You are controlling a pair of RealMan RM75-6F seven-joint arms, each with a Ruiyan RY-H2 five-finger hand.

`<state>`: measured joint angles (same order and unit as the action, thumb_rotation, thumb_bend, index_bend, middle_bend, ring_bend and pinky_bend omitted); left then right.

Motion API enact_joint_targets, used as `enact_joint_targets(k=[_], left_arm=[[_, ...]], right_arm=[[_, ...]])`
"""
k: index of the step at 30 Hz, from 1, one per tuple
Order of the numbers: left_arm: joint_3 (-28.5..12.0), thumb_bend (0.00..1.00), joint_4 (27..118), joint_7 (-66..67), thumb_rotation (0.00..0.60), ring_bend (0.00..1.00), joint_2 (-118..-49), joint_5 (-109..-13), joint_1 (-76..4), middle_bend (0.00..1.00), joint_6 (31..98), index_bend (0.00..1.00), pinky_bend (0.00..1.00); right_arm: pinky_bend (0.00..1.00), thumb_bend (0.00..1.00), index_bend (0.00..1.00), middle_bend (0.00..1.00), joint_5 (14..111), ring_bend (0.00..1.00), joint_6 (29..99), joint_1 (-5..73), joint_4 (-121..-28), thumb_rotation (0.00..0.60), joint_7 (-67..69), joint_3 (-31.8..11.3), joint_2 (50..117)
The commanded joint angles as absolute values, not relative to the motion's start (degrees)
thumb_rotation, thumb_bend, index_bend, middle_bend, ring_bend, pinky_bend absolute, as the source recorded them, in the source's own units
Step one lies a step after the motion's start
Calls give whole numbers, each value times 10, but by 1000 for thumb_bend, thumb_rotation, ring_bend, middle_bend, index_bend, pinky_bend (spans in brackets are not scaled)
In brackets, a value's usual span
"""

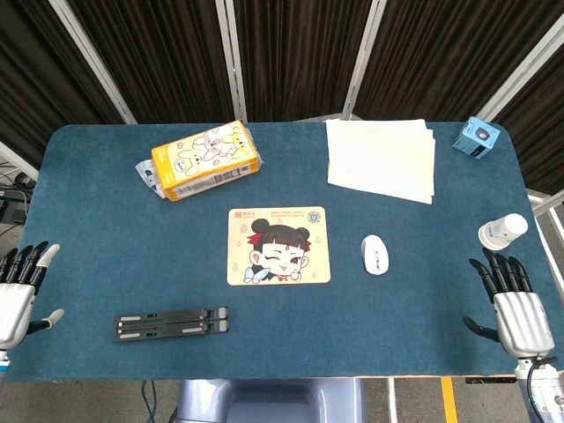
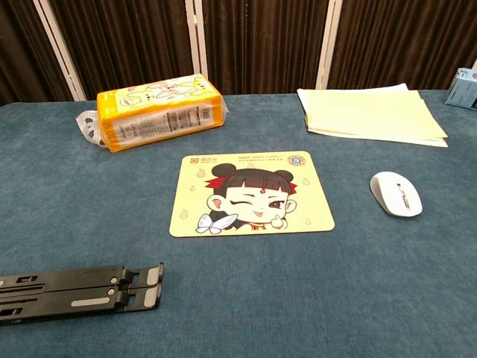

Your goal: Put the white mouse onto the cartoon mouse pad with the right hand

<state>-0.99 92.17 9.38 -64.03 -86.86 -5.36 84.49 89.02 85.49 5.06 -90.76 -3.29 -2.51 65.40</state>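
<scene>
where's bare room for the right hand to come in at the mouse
Bare cloth lies between the right hand and the white mouse, and a narrow strip between mouse and cartoon mouse pad. Crowded further back: paper stack, white bottle.

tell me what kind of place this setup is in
Probably a lab or staged desk: a blue cloth-covered table before dark curtains, laid with a white computer mouse and yellow cartoon mouse pad.

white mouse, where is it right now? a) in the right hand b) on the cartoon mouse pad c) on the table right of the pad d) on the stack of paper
c: the white mouse lies on the blue table, apart from the cartoon mouse pad on its right side, and the right hand is open and well clear of it.
</scene>
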Motion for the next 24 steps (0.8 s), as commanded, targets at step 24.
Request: enact_joint_targets(k=[24], left_arm=[[-11,10,927,99,600,0,-641,-861,-49,0,849,0,0]], right_arm=[[0,90,100,0,866,0,836,55,-928,600,-40,-31,654]])
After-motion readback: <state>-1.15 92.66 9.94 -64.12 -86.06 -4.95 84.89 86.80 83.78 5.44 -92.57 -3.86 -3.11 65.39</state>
